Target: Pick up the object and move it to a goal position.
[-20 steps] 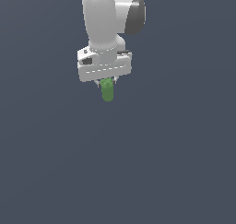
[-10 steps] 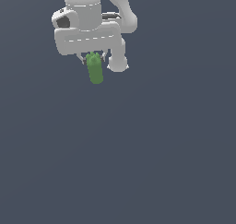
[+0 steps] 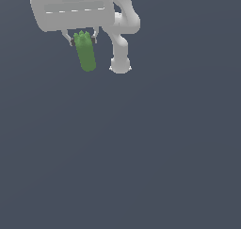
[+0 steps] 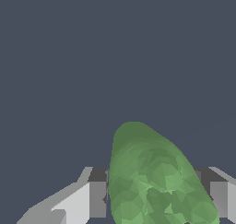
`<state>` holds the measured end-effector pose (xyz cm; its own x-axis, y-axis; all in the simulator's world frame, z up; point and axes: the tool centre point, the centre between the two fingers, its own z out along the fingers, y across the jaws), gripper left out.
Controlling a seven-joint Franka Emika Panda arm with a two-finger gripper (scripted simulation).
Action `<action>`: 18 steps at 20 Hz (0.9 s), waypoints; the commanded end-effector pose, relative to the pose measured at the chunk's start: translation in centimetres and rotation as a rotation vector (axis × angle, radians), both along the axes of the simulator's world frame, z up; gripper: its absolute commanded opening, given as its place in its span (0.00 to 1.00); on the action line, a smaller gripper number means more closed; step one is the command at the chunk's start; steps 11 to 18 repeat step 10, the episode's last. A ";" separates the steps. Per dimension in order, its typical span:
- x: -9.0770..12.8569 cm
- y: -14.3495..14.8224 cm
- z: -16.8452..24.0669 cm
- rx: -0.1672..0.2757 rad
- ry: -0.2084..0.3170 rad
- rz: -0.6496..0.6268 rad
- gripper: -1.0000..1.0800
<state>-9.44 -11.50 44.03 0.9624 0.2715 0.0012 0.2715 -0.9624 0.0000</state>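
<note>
Risk first: could slip free if the hold at the lobed end is as shallow as it looks, most of the green cylinder (image 3: 85, 52) hanging below the pads with only its bumpy upper end pinched; could swing or twist in the grip under a quick lateral move, given the slight lean off vertical in the exterior view; could also fall short of the goal, no goal marker being visible in either view, so no way to judge remaining travel.

Gripper (image 3: 83, 36) high in the exterior view, toward its left, well above the plain dark ground; clamped narrowly on the cylinder's lobed end, one finger (image 3: 68, 37) on each side, both apparently touching, though too small there to swear to full pad contact.

From the wrist view, same story closer in: green cylinder (image 4: 152, 177) filling the gap between the grey pads (image 4: 97, 197), rounded end pointing away from the camera, no daylight visible between pad and green on either side; opening therefore only as wide as the cylinder itself.

Object airborne, carried, resting on nothing; nothing else nearby to collide with.
</note>
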 end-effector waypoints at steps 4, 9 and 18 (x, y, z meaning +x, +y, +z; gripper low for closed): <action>0.1 -0.7 1.6 0.000 0.001 0.001 0.00; 0.1 -0.7 1.8 0.000 0.001 0.001 0.00; 0.1 -0.7 1.8 0.000 0.001 0.001 0.00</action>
